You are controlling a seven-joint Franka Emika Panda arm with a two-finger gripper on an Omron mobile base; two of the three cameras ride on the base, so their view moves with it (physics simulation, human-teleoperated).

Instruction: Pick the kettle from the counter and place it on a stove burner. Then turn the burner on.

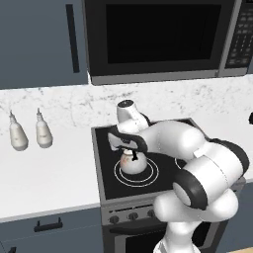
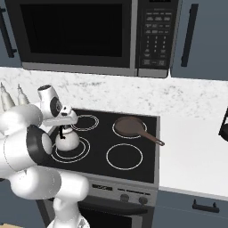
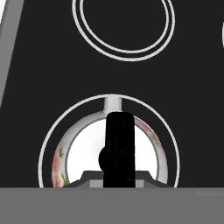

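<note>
The small silvery-white kettle (image 1: 132,163) (image 2: 67,141) (image 3: 87,148) is held upright just above the wide double-ring burner (image 1: 150,174) (image 2: 83,149) (image 3: 61,114) at the cooktop's front left. My gripper (image 1: 129,148) (image 2: 67,127) (image 3: 118,179) comes down from directly above it. Its fingers press against both sides of the black arched handle. In the hand view the handle runs up the middle and hides the lid knob in part. White marble counter (image 1: 49,173) lies to the left of the stove.
A brown frying pan (image 2: 129,126) rests on the back right burner, handle pointing front-right. Two white bottles (image 1: 18,134) (image 1: 43,131) stand on the left counter. Knobs (image 1: 132,216) (image 2: 124,197) line the stove front. A microwave (image 2: 75,31) hangs overhead.
</note>
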